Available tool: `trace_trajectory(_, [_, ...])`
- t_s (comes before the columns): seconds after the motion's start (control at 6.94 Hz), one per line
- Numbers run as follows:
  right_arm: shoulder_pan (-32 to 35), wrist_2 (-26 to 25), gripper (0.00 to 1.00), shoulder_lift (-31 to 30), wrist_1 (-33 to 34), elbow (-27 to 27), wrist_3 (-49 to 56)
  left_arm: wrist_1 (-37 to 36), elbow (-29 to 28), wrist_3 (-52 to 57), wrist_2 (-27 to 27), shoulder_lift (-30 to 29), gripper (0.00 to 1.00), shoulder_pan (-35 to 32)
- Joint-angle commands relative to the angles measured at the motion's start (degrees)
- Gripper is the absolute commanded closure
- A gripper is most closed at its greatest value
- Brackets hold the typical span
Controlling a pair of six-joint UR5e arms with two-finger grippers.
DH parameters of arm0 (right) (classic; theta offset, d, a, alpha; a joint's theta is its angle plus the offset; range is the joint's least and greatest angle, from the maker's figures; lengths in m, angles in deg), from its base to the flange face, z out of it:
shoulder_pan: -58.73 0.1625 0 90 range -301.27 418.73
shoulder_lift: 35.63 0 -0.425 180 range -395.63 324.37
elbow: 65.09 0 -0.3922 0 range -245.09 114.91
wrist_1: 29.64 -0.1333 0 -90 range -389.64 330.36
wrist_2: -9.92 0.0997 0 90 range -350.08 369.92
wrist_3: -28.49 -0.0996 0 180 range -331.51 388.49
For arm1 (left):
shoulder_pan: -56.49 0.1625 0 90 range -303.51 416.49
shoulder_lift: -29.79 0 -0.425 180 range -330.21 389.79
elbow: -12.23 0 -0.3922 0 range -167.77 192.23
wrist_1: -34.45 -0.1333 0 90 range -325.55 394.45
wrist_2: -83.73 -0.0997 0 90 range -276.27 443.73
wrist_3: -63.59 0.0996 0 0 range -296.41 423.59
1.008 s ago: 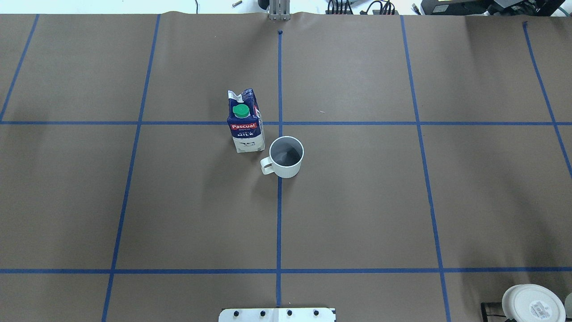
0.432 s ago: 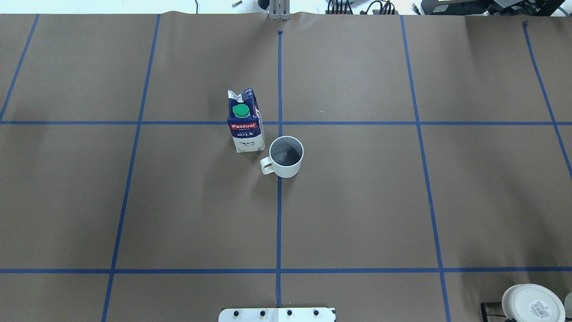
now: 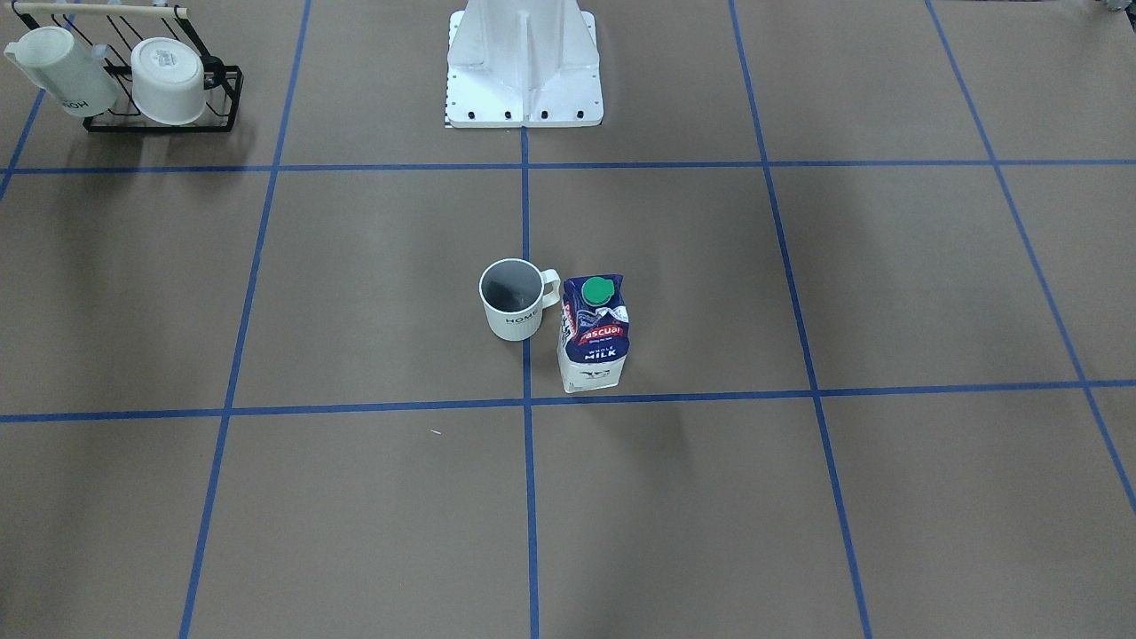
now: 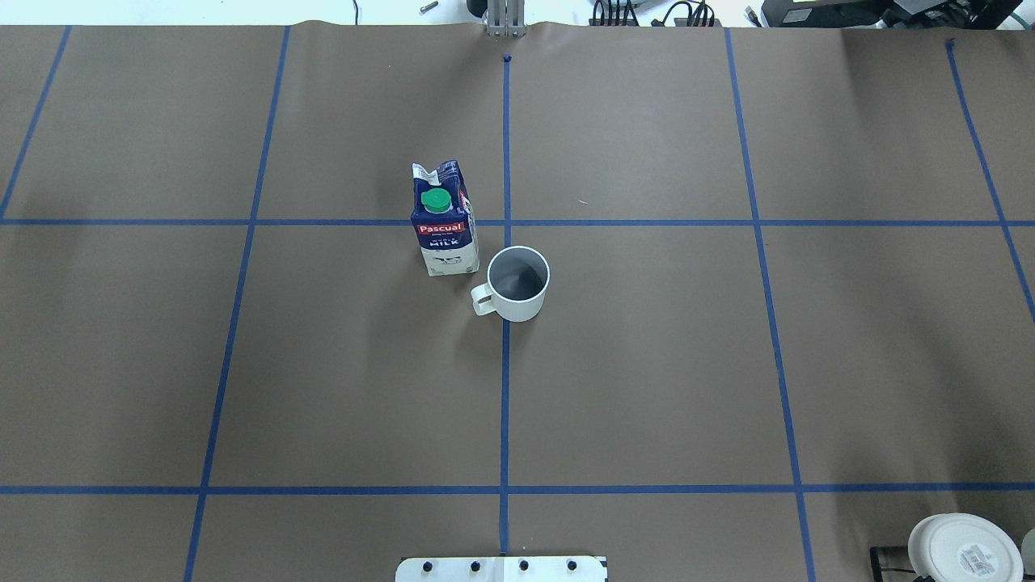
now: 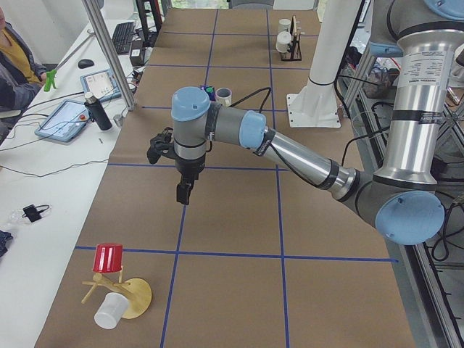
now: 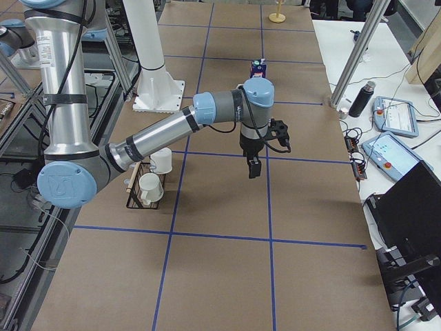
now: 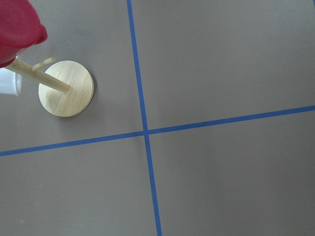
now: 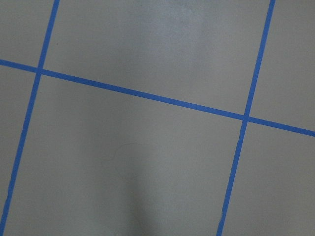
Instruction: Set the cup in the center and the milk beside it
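The cup, white with a dark grey inside, stands upright on the center blue tape line of the brown table; "HOME" shows in the front view. The milk stands upright right beside it, on my left side, green cap up, also in the front view. My left gripper hangs above the table far to the left. My right gripper hangs far to the right. Neither holds anything; I cannot tell whether they are open or shut.
A black rack with white mugs stands near the robot's base on my right side; one mug shows in the overhead view. A wooden mug tree with a red cup stands at the left end.
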Motion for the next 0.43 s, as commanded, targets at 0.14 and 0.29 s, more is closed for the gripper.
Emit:
trace_trajectory(0.14, [0.79,0.10,0.00,0.15,-2.39,2.95,-0.12,0.90,-0.58,-1.81,3.43,0.40,0.01,2.70])
trace_trajectory(0.29, [0.79,0.10,0.00,0.24,-3.02,2.95,0.05,3.51,-0.50,-1.98,3.25,0.32,0.01,2.97])
